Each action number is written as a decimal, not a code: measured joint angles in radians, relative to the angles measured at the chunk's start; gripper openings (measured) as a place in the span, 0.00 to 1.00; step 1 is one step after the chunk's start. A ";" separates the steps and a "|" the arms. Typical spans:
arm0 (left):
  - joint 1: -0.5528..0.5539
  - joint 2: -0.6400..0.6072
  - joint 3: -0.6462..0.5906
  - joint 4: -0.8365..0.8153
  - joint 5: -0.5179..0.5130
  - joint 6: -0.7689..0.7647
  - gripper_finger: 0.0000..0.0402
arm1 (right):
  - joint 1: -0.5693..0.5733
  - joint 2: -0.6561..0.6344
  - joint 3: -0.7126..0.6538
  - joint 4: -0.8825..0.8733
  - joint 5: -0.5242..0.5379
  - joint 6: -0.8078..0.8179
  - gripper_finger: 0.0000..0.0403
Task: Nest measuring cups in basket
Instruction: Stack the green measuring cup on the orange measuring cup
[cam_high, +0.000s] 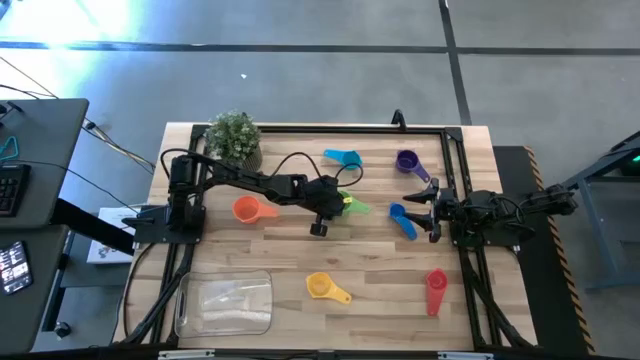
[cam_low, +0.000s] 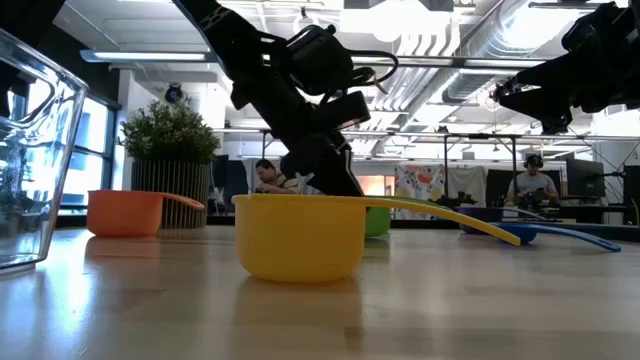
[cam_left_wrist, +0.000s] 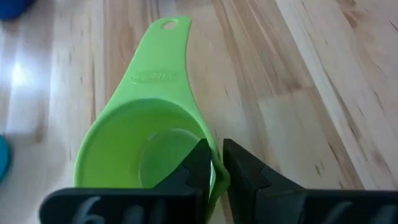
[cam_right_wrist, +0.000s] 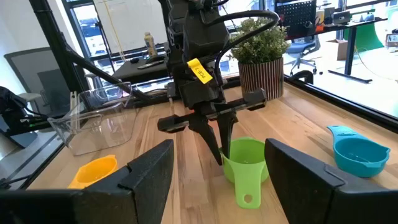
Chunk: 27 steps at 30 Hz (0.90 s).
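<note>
Left gripper (cam_left_wrist: 214, 163) is pinched shut on the green cup's (cam_left_wrist: 143, 149) rim, near the plant (cam_high: 234, 138). Next I'd guess open, swing toward the orange cup.

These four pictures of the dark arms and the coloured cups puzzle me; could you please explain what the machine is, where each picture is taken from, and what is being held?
It is a robot with two dark arms at a wooden table, each ending in a two-finger gripper. One picture looks straight down, one looks level across the table top, and two come from cameras on the wrists.

On the table lie small measuring cups: orange cup, light blue cup, purple cup, dark blue cup, yellow cup and red cup. A clear basket sits at the near left corner and a potted plant at the far left.

The left gripper has shut on the rim of the green cup, one finger inside the bowl and one outside. The right gripper waits open at the right side, holding nothing.
</note>
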 joint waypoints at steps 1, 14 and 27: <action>-0.003 -0.008 0.000 -0.014 -0.003 -0.009 0.06 | 0.000 0.000 0.000 0.000 0.000 0.000 0.60; -0.068 -0.249 -0.003 -0.375 -0.108 -0.139 0.06 | 0.000 0.000 0.000 0.000 0.000 0.000 0.60; -0.128 -0.570 -0.145 -0.585 -0.220 -0.366 0.07 | 0.000 0.000 0.000 0.000 0.000 0.000 0.60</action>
